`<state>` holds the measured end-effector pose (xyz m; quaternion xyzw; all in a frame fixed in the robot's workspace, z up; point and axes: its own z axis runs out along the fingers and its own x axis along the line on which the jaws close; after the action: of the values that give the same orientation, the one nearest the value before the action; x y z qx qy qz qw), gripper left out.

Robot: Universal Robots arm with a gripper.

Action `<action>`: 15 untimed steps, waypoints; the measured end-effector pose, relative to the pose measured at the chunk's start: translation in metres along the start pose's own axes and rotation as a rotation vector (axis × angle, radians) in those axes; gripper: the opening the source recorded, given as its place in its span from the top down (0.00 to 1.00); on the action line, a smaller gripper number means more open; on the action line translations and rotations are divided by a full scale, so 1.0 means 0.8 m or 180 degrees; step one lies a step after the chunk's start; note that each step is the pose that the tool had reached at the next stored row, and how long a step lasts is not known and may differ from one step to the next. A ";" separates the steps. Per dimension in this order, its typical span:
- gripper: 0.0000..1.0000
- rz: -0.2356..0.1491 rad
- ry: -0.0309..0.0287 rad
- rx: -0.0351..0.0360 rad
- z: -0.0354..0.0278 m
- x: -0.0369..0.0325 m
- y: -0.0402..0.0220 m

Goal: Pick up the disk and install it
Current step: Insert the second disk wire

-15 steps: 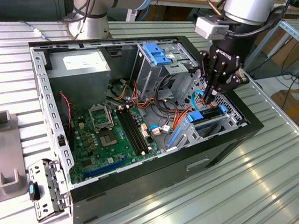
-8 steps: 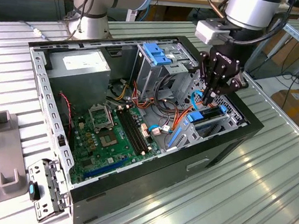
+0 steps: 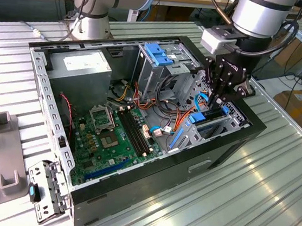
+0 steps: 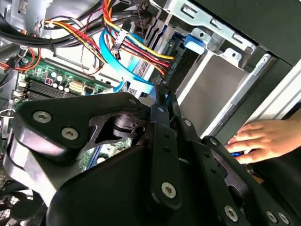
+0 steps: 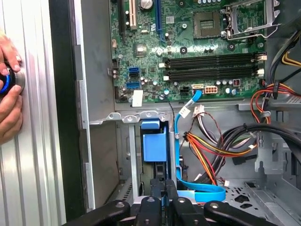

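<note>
Blue plastic rails are marking the flat dark metal disk [image 5: 154, 147], which is standing edgewise in the silver drive bay [image 3: 221, 126] at about four o'clock in the open black computer case [image 3: 235, 141]. Seating it well likely means pressing straight along the bay guides, clear of the blue ribbon cable [image 5: 197, 190]. The black gripper [image 5: 162, 186] is pinching nearly shut on the disk's upper edge.

Disk [image 5: 154, 147], blue rails, stands on edge in case's drive bay [image 5: 123, 141].
</note>
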<state>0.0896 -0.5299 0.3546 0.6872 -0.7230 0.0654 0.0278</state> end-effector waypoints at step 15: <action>0.84 -0.0006 -0.0070 0.0128 0.0065 0.0035 0.0086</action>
<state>0.0828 -0.5330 0.3495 0.6890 -0.7212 0.0723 0.0061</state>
